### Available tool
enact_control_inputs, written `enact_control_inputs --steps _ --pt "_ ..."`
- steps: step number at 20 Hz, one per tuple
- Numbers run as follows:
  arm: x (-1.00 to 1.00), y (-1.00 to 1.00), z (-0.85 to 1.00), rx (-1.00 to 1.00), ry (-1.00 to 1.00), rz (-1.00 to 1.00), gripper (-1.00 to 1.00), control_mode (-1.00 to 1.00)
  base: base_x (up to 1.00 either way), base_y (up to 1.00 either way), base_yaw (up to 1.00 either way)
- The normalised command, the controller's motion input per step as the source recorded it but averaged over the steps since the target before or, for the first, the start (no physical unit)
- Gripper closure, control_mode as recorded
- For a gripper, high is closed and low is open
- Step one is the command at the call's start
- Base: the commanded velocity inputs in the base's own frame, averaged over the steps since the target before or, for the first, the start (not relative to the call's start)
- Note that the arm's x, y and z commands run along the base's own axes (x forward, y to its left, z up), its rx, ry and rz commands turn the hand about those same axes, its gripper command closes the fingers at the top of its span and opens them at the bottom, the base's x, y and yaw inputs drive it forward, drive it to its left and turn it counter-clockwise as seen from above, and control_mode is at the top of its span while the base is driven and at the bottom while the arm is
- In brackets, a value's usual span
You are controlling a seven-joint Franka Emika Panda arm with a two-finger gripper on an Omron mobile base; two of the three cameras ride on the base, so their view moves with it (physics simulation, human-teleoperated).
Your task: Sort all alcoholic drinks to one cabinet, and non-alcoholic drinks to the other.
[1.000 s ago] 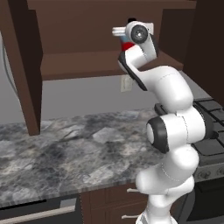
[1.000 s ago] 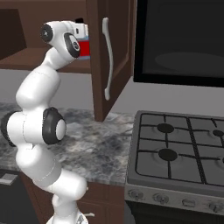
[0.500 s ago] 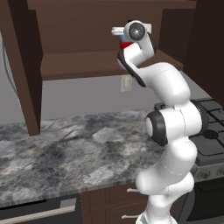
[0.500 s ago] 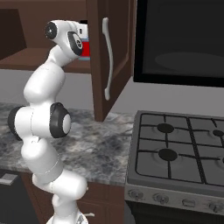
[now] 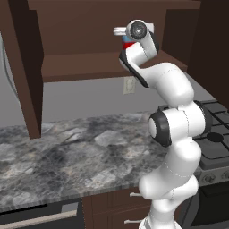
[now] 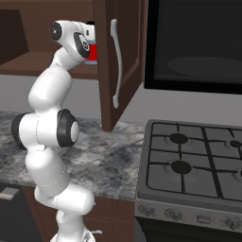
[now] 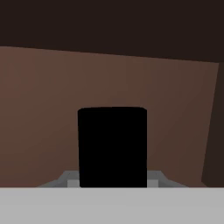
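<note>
The squat blue bottle with the red label [image 6: 93,51] is held at shelf height inside the open dark brown wall cabinet [image 5: 80,67], with my gripper [image 6: 90,41] shut on it. From the left base view only a sliver of the bottle [image 5: 128,42] shows behind the hand. Its black cap [image 7: 112,146] stands upright low in the middle of the hand view, in front of the cabinet's brown back wall. The cabinet door [image 6: 105,56] with its silver bar handle [image 6: 115,61] hangs open just right of the hand. The slim pale bottle and the tan cups are out of view.
A grey marbled counter [image 5: 67,152] runs below the cabinet. A gas stove [image 6: 189,160] stands to the right, under a black microwave [image 6: 198,42]. The other open door [image 5: 24,67] hangs at the left. A wall outlet [image 5: 129,84] sits under the shelf.
The hand has risen slightly and reached a little deeper into the cabinet with the bottle still in it. The elbow has risen a little.
</note>
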Motion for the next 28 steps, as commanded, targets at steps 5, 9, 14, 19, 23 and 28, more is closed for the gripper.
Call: enact_control_inputs --steps 5,9,14,19,23,28 --pt "0.05 0.00 -0.20 0.01 0.00 -0.01 1.00 -1.00 0.00 0.00 0.00" --pt "0.00 0.00 -0.18 0.01 0.00 -0.01 -1.00 -1.00 0.00 0.00 0.00" --pt "0.00 0.00 -0.14 0.00 -0.02 0.00 -1.00 -1.00 0.00 0.00 0.00" --pt "-0.01 0.00 -0.05 0.00 -0.14 0.00 -1.00 -1.00 0.00 0.00 0.00" --pt "-0.16 0.00 0.05 0.00 -0.19 0.00 -1.00 -1.00 0.00 0.00 0.00" --pt "-0.40 0.00 0.09 0.00 -0.12 0.00 -1.00 -1.00 0.00 0.00 0.00"
